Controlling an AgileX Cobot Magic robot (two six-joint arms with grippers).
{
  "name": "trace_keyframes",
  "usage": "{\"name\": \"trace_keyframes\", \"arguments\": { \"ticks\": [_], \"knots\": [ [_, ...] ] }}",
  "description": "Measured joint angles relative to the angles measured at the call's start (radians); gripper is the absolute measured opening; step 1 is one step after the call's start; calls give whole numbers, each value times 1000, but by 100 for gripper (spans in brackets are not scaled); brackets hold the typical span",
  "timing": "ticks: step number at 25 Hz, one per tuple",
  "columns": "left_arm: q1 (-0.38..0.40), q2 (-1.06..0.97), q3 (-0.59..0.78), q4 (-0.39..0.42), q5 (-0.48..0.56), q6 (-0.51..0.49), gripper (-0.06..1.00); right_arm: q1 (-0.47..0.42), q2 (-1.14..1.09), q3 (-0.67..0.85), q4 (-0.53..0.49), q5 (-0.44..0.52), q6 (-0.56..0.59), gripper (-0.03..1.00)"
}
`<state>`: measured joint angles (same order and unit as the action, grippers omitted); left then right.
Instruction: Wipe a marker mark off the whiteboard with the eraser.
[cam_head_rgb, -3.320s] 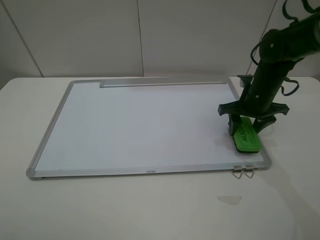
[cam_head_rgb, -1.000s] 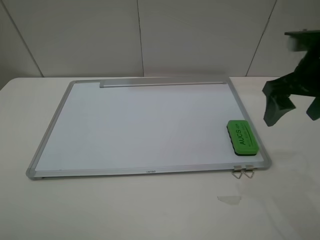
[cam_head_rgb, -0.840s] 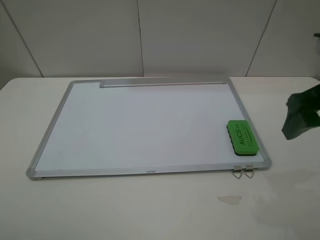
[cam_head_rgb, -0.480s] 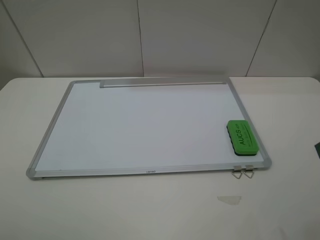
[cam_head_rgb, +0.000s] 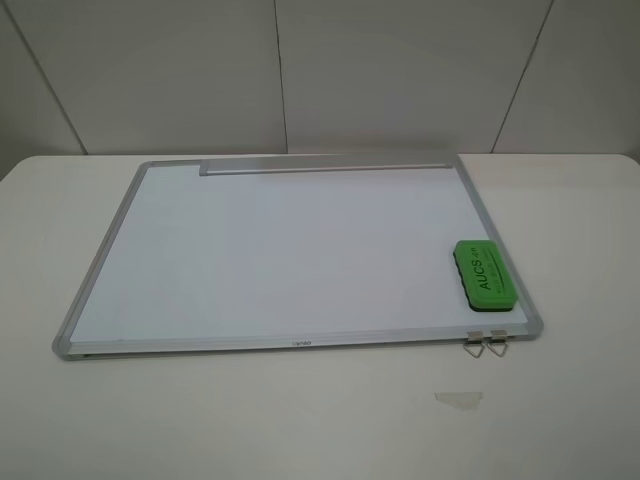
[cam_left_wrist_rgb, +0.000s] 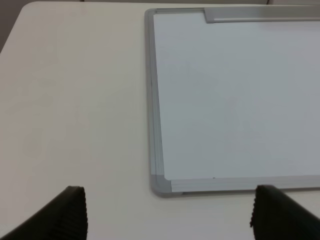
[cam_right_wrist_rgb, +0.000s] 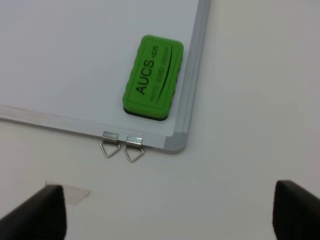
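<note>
The whiteboard (cam_head_rgb: 280, 250) lies flat on the table, and its white surface shows no marker mark in any view. The green eraser (cam_head_rgb: 485, 275) rests on the board by its near right corner, with nothing holding it; the right wrist view shows the eraser (cam_right_wrist_rgb: 152, 77) lettering-side up. My right gripper (cam_right_wrist_rgb: 167, 215) hovers open above the table just off that corner, fingertips (cam_right_wrist_rgb: 42, 210) wide apart. My left gripper (cam_left_wrist_rgb: 170, 220) is open over the table near the whiteboard's left front corner. Neither gripper appears in the exterior high view.
Two metal clips (cam_head_rgb: 486, 345) hang off the board's front edge below the eraser; the clips (cam_right_wrist_rgb: 122, 147) also show in the right wrist view. A small piece of tape (cam_head_rgb: 458, 399) lies on the table in front. The grey tray strip (cam_head_rgb: 325, 166) runs along the far edge.
My right arm let go of the eraser, lifted away to the right and left the exterior high view. The eraser stays where it was set down.
</note>
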<state>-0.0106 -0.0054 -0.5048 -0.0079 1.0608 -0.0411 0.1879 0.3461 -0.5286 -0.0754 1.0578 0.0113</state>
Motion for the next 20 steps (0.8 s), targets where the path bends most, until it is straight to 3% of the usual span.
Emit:
{"name": "trace_keyframes", "arguments": {
  "ticks": [11, 20],
  "knots": [
    [0, 0, 0, 0, 0, 0, 69, -4, -41, 0, 1, -1, -2, 83],
    [0, 0, 0, 0, 0, 0, 69, -147, -41, 0, 1, -1, -2, 83]
  ]
}}
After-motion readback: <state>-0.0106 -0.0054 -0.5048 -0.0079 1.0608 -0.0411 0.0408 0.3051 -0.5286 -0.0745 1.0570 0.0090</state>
